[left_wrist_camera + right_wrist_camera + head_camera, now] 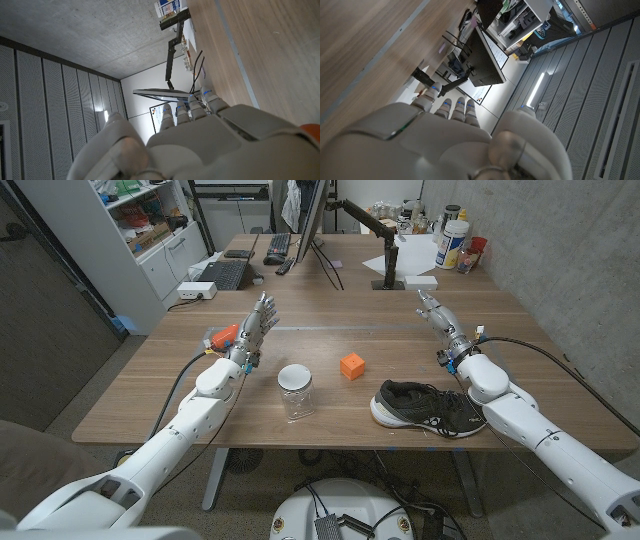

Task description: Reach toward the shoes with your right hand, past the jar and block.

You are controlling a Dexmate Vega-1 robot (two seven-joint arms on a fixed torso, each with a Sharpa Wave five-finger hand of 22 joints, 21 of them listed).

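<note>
- The left hand (255, 328) stands over the table's (330, 310) left half, fingers straight, close together and holding nothing; it has no part in this task.
- The jar (295, 390) stands near the table's front edge, left of centre, with the block (351, 366) just behind and to its right.
- The shoe (428, 408) lies at the front edge, right of centre, untouched.
- The right hand (441, 320) is raised over the right half, fingers (429, 302) extended, close together and empty, pointing toward the far edge.
- The shoe sits well nearer the front edge than those fingers, beside the forearm; I judge the reach not yet begun.
</note>
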